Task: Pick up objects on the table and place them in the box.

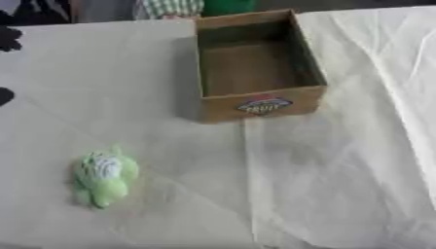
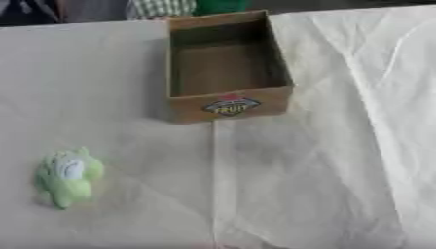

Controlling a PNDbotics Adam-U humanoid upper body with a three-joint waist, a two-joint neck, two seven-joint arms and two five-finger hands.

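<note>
The brown cardboard box (image 1: pixel 223 107) stands in the upper middle of the frame, open at the top. It is rectangular with straight thin walls, and inside it I see only its flat brown floor, partly in shadow. On the near wall there is a diamond-shaped coloured label (image 2: pixel 230 107) in red, blue and yellow; the word on it looks like "FRUIT", but I am not sure.

The green toy (image 1: pixel 104 176) lies in the lower left of the frame, well apart from the box. It looks soft and lumpy, light green with a whitish patch on top and small rounded bumps along its edge. It rests directly on the white cloth (image 1: pixel 340 185) that covers the table. The cloth is matt and wrinkled, with one long crease running down from the near wall of the box, left of its middle, and more folds on the right side.

At the upper left edge of the left eye view there are two black shapes, most likely part of my left hand (image 1: pixel 7 39). I cannot tell if it is open or closed. My right hand shows in neither view.
</note>
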